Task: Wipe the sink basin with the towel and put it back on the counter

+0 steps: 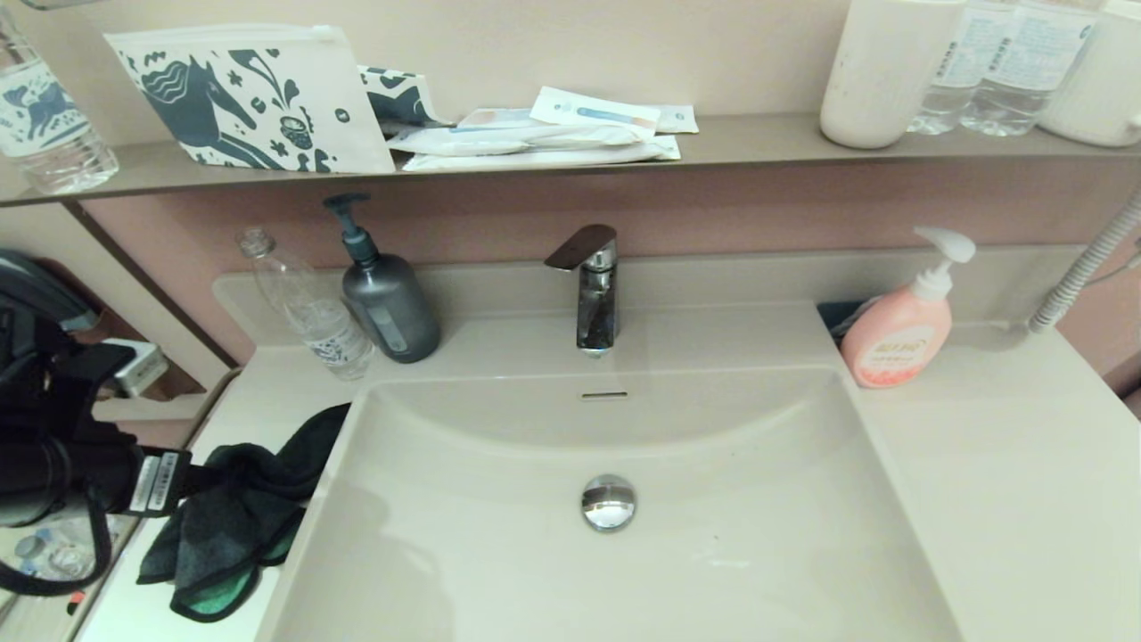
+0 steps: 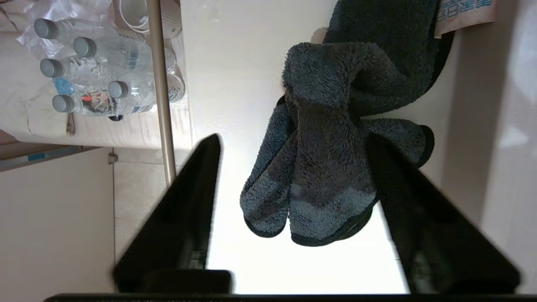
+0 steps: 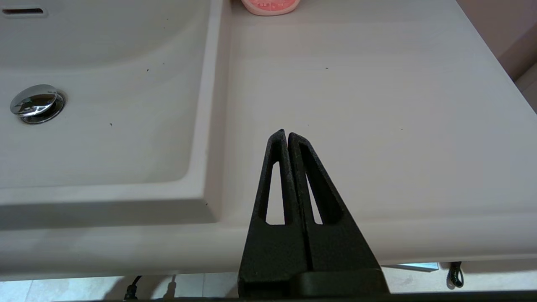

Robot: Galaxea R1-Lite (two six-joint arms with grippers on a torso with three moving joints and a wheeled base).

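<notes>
Towel [image 1: 233,513] lies bunched on the counter [image 1: 1007,464] at the left of the sink basin [image 1: 499,571], one dark fold draped toward the basin's left rim, green trim showing at its near edge. We see the left gripper [image 2: 293,142] hanging above it, fingers [image 2: 197,184] spread wide with the cloth between them but nothing clamped; from the head view the left arm enters from the left edge, just beside the towel. We find the basin bare inside, its chrome drain plug [image 1: 608,502] at centre and the overflow slot [image 1: 603,394] on the far wall below the tap [image 1: 590,285]. Right gripper [image 3: 287,135] sits over the counter's near edge to the right of the basin, fingers pressed together, gripping nothing. On the far counter: grey pump bottle [image 1: 383,290] and clear bottle [image 1: 307,308] left, pink soap dispenser [image 1: 900,325] right.
</notes>
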